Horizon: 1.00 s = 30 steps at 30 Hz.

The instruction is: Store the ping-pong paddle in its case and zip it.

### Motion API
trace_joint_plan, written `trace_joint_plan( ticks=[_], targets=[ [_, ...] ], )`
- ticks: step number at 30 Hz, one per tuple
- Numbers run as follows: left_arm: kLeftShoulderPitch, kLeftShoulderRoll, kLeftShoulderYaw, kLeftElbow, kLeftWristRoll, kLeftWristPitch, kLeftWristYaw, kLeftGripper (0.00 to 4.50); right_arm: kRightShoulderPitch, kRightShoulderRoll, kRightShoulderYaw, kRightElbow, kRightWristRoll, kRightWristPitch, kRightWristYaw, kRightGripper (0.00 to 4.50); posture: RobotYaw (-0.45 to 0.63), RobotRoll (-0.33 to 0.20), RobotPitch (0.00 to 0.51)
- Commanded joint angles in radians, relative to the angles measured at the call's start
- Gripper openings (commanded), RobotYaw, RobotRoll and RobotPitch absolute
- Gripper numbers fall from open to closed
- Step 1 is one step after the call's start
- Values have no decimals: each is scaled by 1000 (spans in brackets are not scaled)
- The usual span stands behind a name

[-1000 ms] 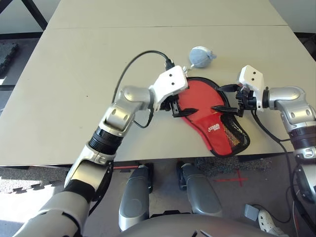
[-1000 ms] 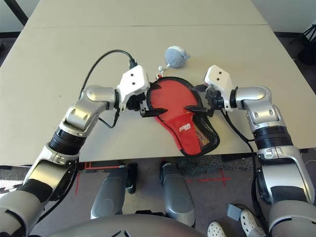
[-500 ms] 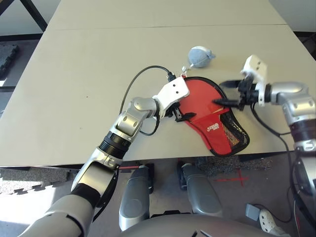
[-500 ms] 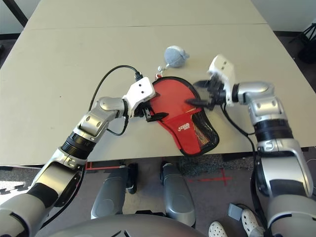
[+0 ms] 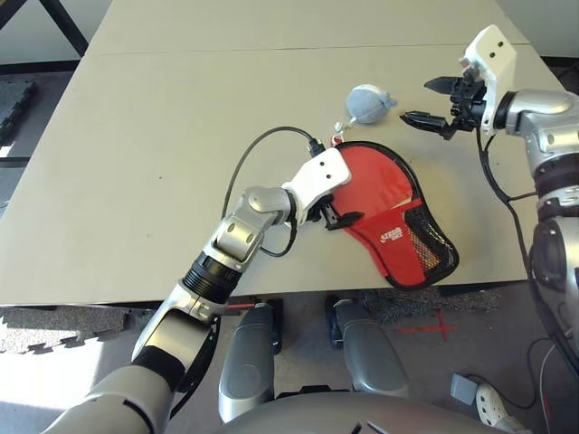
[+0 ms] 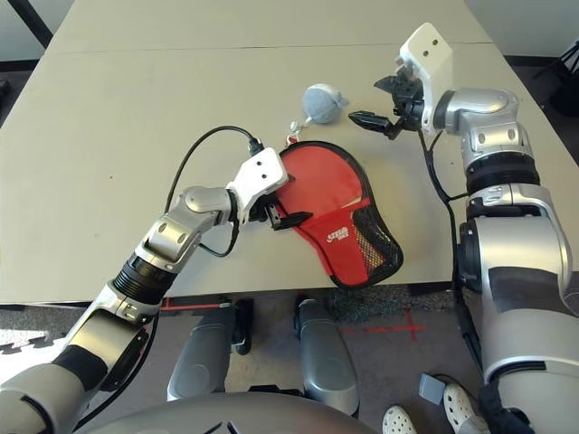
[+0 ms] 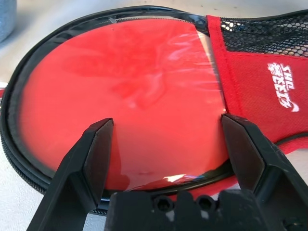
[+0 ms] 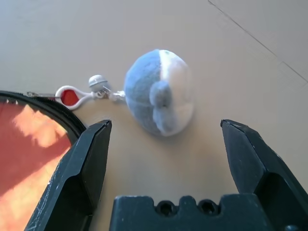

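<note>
The red case (image 5: 389, 226) with black piping and a mesh panel (image 5: 427, 242) lies near the table's front edge. Inside its black zip rim shows a round glossy red face (image 7: 144, 91), apparently the ping-pong paddle; no handle is visible. My left gripper (image 5: 336, 214) is open at the case's left rim, its fingers (image 7: 91, 154) spread over the round face. My right gripper (image 5: 432, 101) is open and raised off the table, beyond the case, to the right of a small blue-white plush (image 8: 161, 91).
The plush (image 5: 368, 102) hangs by a white-and-red clip (image 8: 72, 94) from the case's zip end. A black cable (image 5: 249, 158) loops from my left wrist over the table. The case's mesh end lies close to the table's front edge (image 5: 298, 291).
My right gripper has lifted off the case and swung away to the far right, beside the plush. My left gripper stays at the case's left rim, its forearm shifted slightly.
</note>
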Motion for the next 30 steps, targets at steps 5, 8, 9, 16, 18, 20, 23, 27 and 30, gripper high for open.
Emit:
trace_joint_plan(
  ticks=[5,8,9,16,18,20,23,27,30],
  targets=[
    [57,15,-65,-14,10,110,-1,4462,-55,97,10,114,-78,-11,-178,4500,15,0,275],
    [60,15,-65,-33,8,126,6,4462,-64,131,5,131,-99,-8,-241,4500,25,0,279],
    [61,14,-65,-39,7,131,10,4462,-65,143,3,134,-105,-7,-259,4500,30,0,280],
    [68,7,-65,-66,1,154,33,4487,-66,193,0,150,-147,5,-411,4323,54,0,281],
    [65,8,-64,-68,-2,159,36,4500,-66,189,16,151,-176,-7,-446,3903,54,0,281],
    [62,9,-65,-69,-4,161,37,4500,-65,180,17,151,-191,-9,-472,3208,54,0,281],
    [60,7,-68,-69,-5,163,38,4500,-64,158,4,150,-200,-6,-491,2056,51,0,280],
    [56,5,-75,-64,-7,162,36,4500,-60,102,-16,147,-191,-3,-480,687,37,0,278],
    [51,3,-79,-54,-8,155,31,4500,-51,42,-26,140,-179,-8,-441,78,28,0,278]
  ],
)
